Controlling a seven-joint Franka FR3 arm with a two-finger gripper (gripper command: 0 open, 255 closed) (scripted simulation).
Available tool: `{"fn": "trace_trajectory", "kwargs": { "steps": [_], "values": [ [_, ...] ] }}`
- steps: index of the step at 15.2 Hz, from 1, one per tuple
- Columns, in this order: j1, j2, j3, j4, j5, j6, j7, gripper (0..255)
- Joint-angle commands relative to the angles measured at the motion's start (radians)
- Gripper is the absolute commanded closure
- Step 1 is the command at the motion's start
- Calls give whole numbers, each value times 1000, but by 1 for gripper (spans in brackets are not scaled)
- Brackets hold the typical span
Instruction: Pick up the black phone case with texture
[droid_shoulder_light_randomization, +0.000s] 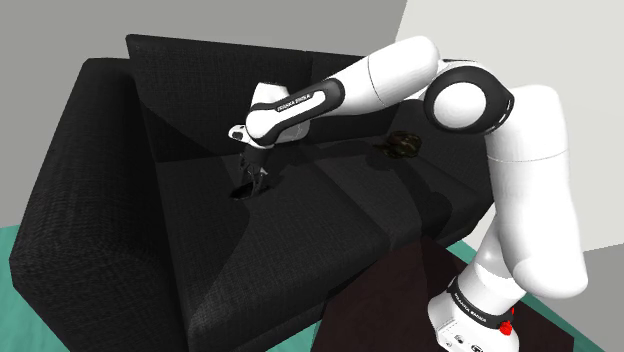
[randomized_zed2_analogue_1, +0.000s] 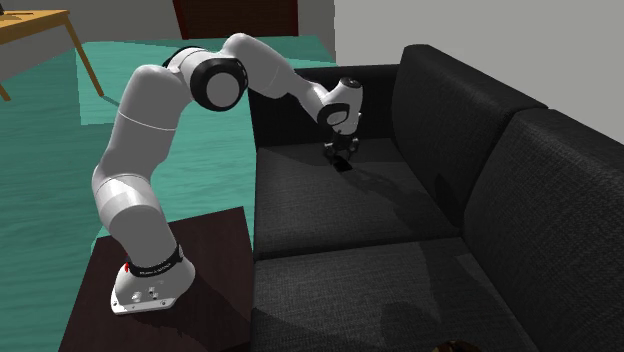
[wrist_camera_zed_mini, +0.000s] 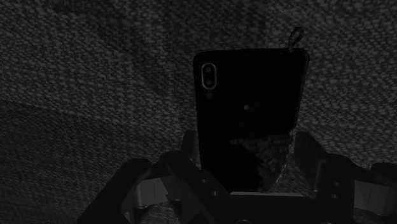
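The black phone case lies flat on the dark sofa seat. It has a camera cut-out near one far corner and a small loop at the other. My gripper is down on it, and its two black fingers are open, one on each side of the case's near end. From the shoulder view the gripper points straight down at the seat with the case under its tips. In the second exterior view the case sits just beneath the gripper.
The black sofa has a tall backrest and a thick armrest close by. A small dark, olive-toned object rests on the seat towards the shoulder view's right. My stand is a dark box against the sofa's front.
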Motion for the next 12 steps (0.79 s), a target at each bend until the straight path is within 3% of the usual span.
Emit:
{"fn": "trace_trajectory", "kwargs": {
  "steps": [1, 12],
  "values": [
    [0, -14, -2, 6, -3, -21, 4, 255],
    [3, -81, -9, 43, -19, -123, 27, 255]
  ]
}}
